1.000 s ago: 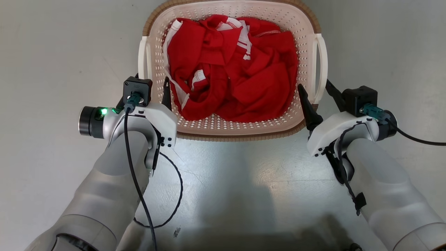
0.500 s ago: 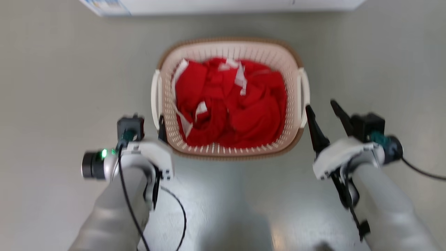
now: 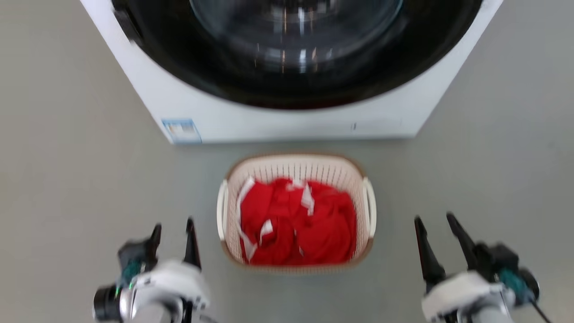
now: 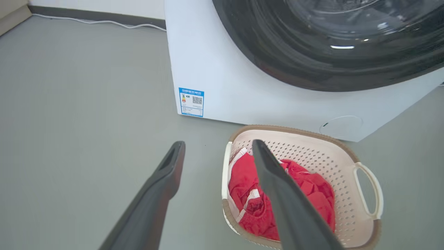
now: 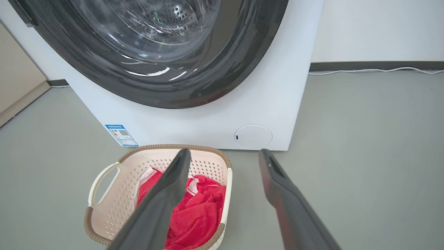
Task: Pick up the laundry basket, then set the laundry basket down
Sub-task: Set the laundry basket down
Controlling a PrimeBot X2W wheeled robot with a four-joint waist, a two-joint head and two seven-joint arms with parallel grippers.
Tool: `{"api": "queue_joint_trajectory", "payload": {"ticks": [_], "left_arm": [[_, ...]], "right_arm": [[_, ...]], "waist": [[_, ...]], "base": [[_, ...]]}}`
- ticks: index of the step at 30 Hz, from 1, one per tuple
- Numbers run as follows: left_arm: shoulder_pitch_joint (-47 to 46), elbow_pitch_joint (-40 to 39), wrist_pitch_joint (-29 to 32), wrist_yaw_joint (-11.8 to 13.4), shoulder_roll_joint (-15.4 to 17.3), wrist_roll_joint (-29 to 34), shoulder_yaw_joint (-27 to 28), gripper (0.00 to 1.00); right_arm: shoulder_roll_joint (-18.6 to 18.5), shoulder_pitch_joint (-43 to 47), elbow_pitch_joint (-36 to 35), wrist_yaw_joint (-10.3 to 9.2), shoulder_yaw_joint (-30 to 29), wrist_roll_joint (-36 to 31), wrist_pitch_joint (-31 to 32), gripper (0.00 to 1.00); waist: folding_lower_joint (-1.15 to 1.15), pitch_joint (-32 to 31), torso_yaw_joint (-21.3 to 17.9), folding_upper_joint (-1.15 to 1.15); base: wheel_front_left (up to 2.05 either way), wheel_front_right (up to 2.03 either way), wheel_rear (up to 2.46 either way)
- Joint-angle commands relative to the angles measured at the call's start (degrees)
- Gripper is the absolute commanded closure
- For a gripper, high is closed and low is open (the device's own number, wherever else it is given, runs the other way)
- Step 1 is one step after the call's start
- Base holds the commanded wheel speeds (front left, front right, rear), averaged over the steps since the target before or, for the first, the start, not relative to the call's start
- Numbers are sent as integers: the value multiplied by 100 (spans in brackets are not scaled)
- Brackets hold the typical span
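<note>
The laundry basket [image 3: 293,169], cream perforated plastic with a brown rim and white side handles, stands on the grey floor just in front of the washing machine, holding red clothes [image 3: 298,224]. My left gripper [image 3: 173,229] is open at the basket's lower left, apart from its left handle. On the other side my right gripper [image 3: 434,222] is open too, well clear of the right handle. The left wrist view has the basket [image 4: 333,163] under that gripper's right finger [image 4: 277,184]. From the right wrist the basket [image 5: 114,198] lies lower left, behind the left finger [image 5: 170,187].
A white front-loading washing machine [image 3: 287,121] with a dark round door [image 3: 296,45] stands right behind the basket. A white cable [image 5: 374,70] runs along the dark skirting at the wall. Grey floor [image 3: 67,179] spreads to both sides of the basket.
The head camera has swung up and back, so the washing machine has come into the picture. Both grippers have drawn away from the basket's handles and stand further from it.
</note>
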Motion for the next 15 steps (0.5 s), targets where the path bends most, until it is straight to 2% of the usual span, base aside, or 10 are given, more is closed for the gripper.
{"api": "queue_joint_trajectory", "payload": {"ticks": [1, 8, 15], "left_arm": [[210, -211, -29, -38, 101, 109, 250, 0], [1395, -1166, -29, -395, 11, 612, 808, 0], [2054, -1827, -29, -710, -63, 901, 1225, 0]], "right_arm": [[8, 216, -222, 14, 75, -49, -79, 0], [8, 1195, -917, 14, -187, -99, -79, 0], [8, 1707, -1253, 14, -384, -116, -79, 0]], "waist": [[0, -738, -23, 0], [0, -1425, -7, 0], [0, -1684, -5, 0]], "base": [[0, 0, 0], [0, 0, 0], [0, 0, 0]]}}
